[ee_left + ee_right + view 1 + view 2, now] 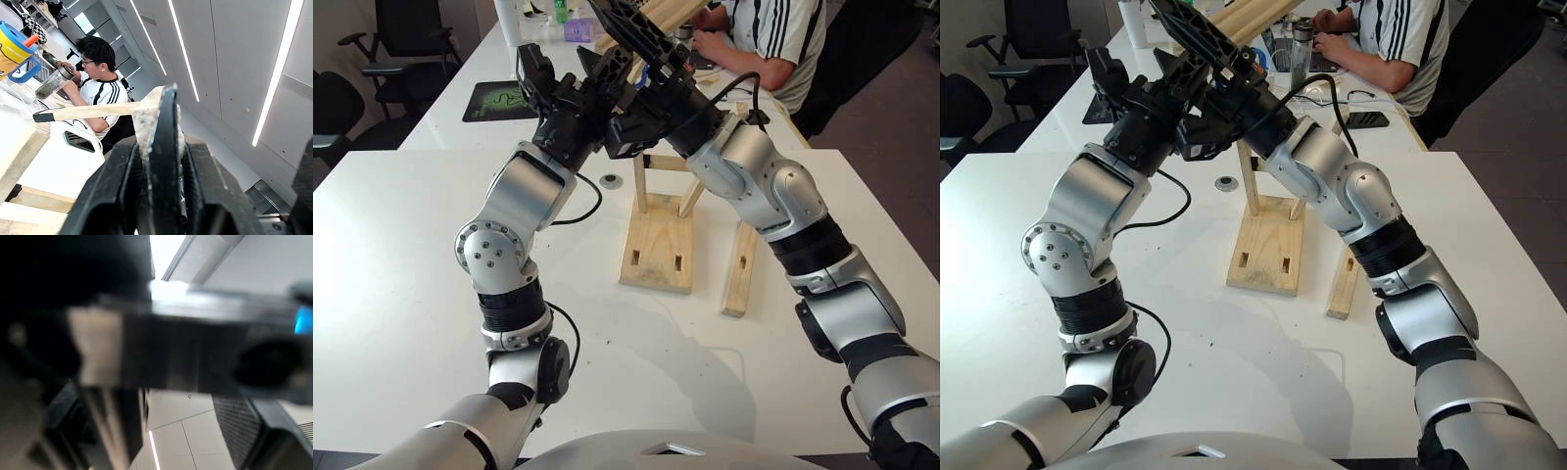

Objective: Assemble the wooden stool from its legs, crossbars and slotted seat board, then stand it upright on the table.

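Left pincer [159, 105]: raised high over the desk [411, 294] and clenched on a wooden bar [93, 111], which juts sideways from between the fingers.

Right pincer [1200, 37]: raised just beside the left one. It is partly open (its wrist view is blurred).

Seat board [658, 250]: flat on the desk, two legs [639, 186] standing in it, joined by a crossbar [668, 164].

Loose wooden piece [739, 269]: lying on the desk just beside the board, on the robot's right.
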Available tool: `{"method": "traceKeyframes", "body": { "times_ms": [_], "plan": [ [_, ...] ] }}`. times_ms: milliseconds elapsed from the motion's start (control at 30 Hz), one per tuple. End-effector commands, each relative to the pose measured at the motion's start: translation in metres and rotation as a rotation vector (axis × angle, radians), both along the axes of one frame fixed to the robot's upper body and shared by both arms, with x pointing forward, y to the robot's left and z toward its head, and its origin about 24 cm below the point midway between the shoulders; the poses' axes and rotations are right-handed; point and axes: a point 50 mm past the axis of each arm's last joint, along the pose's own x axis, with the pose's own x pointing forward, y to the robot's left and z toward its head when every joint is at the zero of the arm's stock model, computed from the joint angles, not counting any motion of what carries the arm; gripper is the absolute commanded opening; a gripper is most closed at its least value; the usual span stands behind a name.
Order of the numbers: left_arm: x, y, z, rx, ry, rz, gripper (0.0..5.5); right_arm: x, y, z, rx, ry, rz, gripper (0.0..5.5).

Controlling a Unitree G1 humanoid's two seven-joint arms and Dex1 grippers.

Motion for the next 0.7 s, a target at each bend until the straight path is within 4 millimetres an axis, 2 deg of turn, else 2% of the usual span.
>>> {"method": "traceKeyframes", "body": {
  "times_ms": [33, 200, 400, 700],
  "plan": [
    [0.000, 0.009, 0.010, -0.023, -0.031, 0.020, 1.02, 0.015, -0.024, -0.003, -0.005, 0.032, -0.104, 3.16],
    [0.003, 0.019, 0.020, -0.062, -0.053, 0.053, 1.02, 0.012, -0.029, -0.026, -0.046, 0.110, -0.081, 3.16],
    [0.004, 0.031, 0.030, -0.086, -0.086, 0.080, 1.02, 0.011, -0.038, -0.036, -0.049, 0.154, -0.092, 3.16],
    [-0.001, 0.017, 0.015, -0.025, -0.032, 0.017, 1.02, 0.019, -0.036, -0.016, -0.007, 0.079, -0.121, 3.16]
  ]
}}
